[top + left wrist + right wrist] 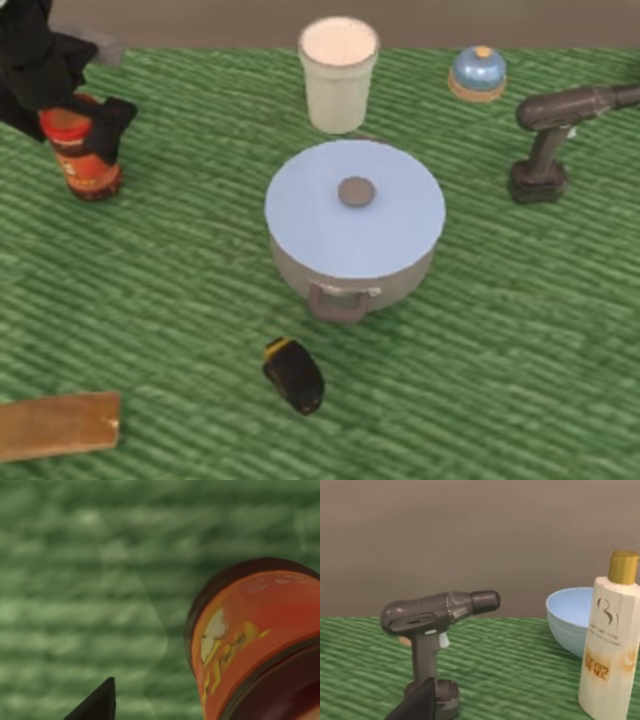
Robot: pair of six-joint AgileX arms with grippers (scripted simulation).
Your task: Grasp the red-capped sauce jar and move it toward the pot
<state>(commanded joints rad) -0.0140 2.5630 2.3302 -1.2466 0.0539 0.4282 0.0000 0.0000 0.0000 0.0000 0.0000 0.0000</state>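
Left gripper [85,125] sits at the far left of the pot [352,225], its dark fingers open on either side of the red-capped sauce jar [82,150], just under the cap. Jar stands upright on the green table [180,300], well apart from the pot. My left wrist view shows the jar's orange-red label [250,640] close up. Nearer me, left of the pot: a brown wooden block [58,425]. Just in front of the pot's handle: a small black object [294,375]. Behind the pot: a white cup [338,72]. Right of the pot: a blue bell [477,72] and a grey drill [555,140]. Right arm is out of the top view; I cannot tell its gripper's state.
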